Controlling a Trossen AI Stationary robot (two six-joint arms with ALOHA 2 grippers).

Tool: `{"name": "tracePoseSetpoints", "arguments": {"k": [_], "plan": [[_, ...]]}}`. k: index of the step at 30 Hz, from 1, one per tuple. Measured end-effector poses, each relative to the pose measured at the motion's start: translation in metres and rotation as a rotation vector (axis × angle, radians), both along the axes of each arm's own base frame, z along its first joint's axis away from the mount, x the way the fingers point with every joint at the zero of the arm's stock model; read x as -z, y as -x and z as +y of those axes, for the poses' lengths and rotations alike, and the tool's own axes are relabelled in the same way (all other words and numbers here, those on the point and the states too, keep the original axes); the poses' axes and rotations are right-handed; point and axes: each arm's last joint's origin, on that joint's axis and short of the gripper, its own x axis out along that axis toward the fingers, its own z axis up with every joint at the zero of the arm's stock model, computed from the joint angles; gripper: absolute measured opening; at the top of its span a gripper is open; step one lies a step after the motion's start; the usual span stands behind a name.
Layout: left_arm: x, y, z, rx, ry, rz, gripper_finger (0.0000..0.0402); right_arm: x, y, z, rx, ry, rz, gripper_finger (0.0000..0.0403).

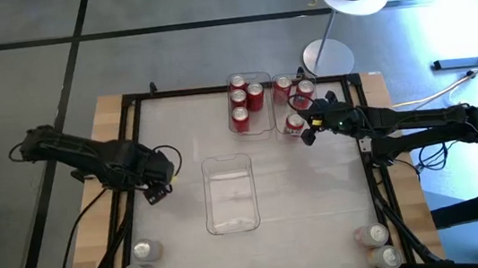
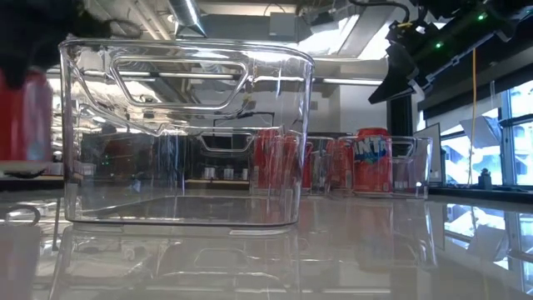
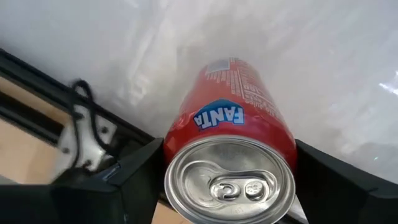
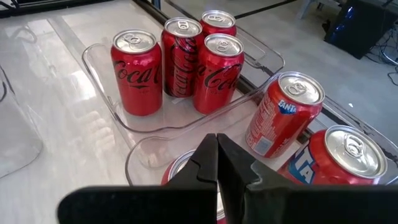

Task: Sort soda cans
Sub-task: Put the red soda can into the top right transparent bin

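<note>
My left gripper (image 1: pixel 157 187) is over the table's left side, shut on a red Fanta can (image 3: pixel 230 124) that also shows as a red shape in the low view (image 2: pixel 25 112). My right gripper (image 4: pixel 217 155) is shut and hovers above the far right clear bin (image 1: pixel 294 101), which holds red Fanta cans (image 4: pixel 283 115). The bin beside it (image 1: pixel 249 106) holds several Coca-Cola cans (image 4: pixel 135 71) standing upright. Two cans stand at the near left corner (image 1: pixel 143 262) and two at the near right corner (image 1: pixel 378 246). My left gripper holds the Fanta can by its side wall just below the silver top (image 3: pixel 174 140), pinched between the two fingers (image 3: pixel 137 174), one on each side. The fingers come from above, pointing down. The can stands upright in the hold, lifted clear of the table.
An empty clear bin (image 1: pixel 233 218) sits in the middle of the table, between the two arms. A black frame (image 1: pixel 130 128) runs round the tabletop. A lamp stand (image 1: pixel 328 56) rises just beyond the far edge.
</note>
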Motion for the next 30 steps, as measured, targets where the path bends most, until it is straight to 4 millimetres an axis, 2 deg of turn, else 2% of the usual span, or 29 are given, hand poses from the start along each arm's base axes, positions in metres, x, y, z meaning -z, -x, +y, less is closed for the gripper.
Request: {"name": "tracePoseSetpoints", "arguments": {"k": [9,14,17,21,26,30], "plan": [[-0.076,-0.014,0.004,0.026,-0.162,-0.352,0.0291,-0.008,-0.004,-0.001,-0.009,0.032,-0.079,0.0001],[-0.098,-0.034,0.001,0.106,-0.234,-0.624,0.0291,-0.009,-0.005,0.0,-0.034,0.025,-0.099,0.0001],[-0.102,-0.049,-0.002,0.164,-0.239,-0.72,0.0291,-0.01,-0.007,0.003,-0.126,-0.039,-0.13,0.0001],[-0.097,-0.069,-0.002,0.215,-0.269,-0.737,0.0291,-0.003,-0.016,0.009,-0.266,-0.118,-0.106,0.0001],[-0.089,-0.093,0.002,0.251,-0.339,-0.734,0.0291,0.014,-0.037,0.026,-0.425,-0.179,-0.058,0.0001],[-0.087,-0.104,0.008,0.265,-0.37,-0.75,0.0292,0.028,-0.056,0.043,-0.517,-0.186,-0.045,0.0001]]}}
